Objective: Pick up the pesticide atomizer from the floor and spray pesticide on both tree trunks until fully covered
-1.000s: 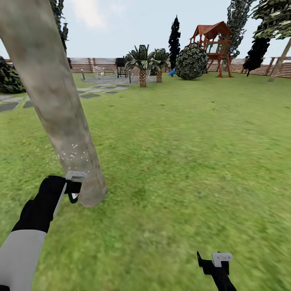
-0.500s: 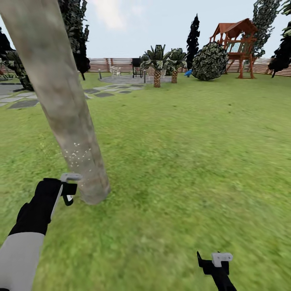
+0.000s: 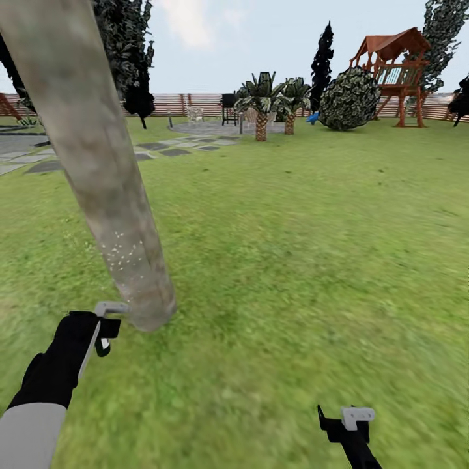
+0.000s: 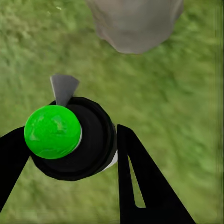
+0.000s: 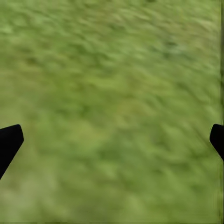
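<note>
A thick mottled beige tree trunk [image 3: 98, 150] leans across the left of the head view, its base on the grass floor [image 3: 293, 260]. White specks dot its lower part. Just short of the base, my left gripper [image 3: 98, 329] is shut on the pesticide atomizer [image 3: 109, 307]. In the left wrist view the atomizer [image 4: 51, 130] has a green ball top, a black round body and a grey nozzle that points toward the trunk's base [image 4: 135, 23], with my left gripper [image 4: 72, 133] closed around it. My right gripper [image 3: 345, 420] hangs open low at the right, over bare grass [image 5: 112, 137].
Grey stone paving [image 3: 176, 146] lies at the far left. Two short palms [image 3: 262, 104], a round shrub [image 3: 350, 98], a wooden play tower [image 3: 394, 65] and dark conifers [image 3: 322, 58] stand before the slatted fence [image 3: 195, 103]. Wide lawn stretches ahead and right.
The camera has turned left, so the far things slid right in the picture. My left gripper with the atomizer sits lower against the trunk's base. The right gripper has kept its place.
</note>
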### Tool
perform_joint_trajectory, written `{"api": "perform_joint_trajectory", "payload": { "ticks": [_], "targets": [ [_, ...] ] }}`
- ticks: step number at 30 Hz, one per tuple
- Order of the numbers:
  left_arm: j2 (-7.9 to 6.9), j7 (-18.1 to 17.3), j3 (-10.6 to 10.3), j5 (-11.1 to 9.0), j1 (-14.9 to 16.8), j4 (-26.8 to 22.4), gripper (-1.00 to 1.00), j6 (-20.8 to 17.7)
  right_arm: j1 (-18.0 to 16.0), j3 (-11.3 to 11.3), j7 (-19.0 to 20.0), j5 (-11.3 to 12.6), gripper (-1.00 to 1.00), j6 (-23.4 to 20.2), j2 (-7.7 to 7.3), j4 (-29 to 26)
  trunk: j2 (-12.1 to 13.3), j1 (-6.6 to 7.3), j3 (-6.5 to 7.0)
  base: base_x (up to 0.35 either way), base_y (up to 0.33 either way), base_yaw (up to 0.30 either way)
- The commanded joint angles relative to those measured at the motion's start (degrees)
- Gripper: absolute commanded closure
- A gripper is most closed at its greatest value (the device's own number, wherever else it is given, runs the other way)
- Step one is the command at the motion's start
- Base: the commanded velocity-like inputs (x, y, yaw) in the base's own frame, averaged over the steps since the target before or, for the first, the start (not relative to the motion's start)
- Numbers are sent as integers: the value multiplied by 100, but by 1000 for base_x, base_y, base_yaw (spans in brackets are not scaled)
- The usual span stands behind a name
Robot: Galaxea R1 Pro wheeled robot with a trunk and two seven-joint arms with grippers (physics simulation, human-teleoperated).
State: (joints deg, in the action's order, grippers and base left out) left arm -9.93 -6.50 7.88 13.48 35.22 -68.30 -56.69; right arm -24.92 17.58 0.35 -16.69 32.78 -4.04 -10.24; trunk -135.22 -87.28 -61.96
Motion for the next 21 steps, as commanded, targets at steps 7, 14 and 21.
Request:
{"api": "perform_joint_trajectory", "payload": {
  "ticks": [7, 14, 21],
  "targets": [
    [44, 7, 10, -21, -210, 160, 100, 362, 0, 0, 0, -1, -100, 0, 7, 5, 0, 0, 0, 146, -252, 51],
    [52, 284, 24, -101, -260, 316, 100, 442, -2, 0, 0, -1, -100, 0, 9, 5, 0, 0, 0, 160, -252, 265],
    [58, 390, 29, -161, -261, 569, 100, 878, -2, 0, 0, -1, -100, 0, 9, 5, 0, 0, 0, 162, -252, 276]
  ]
}}
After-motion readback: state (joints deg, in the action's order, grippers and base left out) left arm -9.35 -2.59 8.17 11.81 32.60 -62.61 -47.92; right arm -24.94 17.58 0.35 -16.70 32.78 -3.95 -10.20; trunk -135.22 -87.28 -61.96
